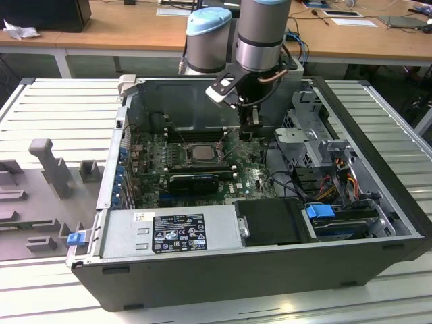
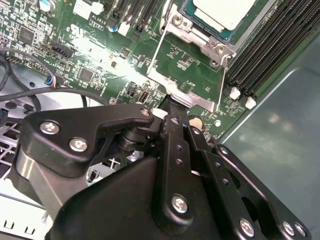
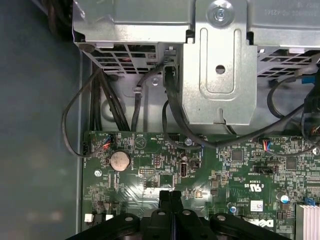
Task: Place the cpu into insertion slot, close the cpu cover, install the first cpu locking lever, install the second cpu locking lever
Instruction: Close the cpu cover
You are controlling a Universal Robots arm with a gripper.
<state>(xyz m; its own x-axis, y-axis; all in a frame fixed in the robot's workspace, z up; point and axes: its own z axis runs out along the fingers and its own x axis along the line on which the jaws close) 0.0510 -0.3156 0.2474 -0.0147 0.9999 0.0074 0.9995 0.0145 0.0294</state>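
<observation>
The cover (image 2: 200, 101) stands swung open off the slot (image 2: 196, 37), where the cpu (image 2: 225, 12) already sits. We judge the cover a thin, stiff, light plate, best taken at its free edge. Our gripper (image 2: 172, 103) is at that edge with its fingers close together; we cannot tell whether they pinch it.

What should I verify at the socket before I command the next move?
1. cpu lying in the insertion slot: ok, it sits inside the metal rim.
2. cpu cover closed over the slot: not ok, the frame is swung open, off the slot.
3. gripper at the cover: ok, its tip meets the frame's outer edge in the second wrist view.
4. fingers shut: ok, pressed together.
5. Cover pinched between them: cannot tell.
</observation>
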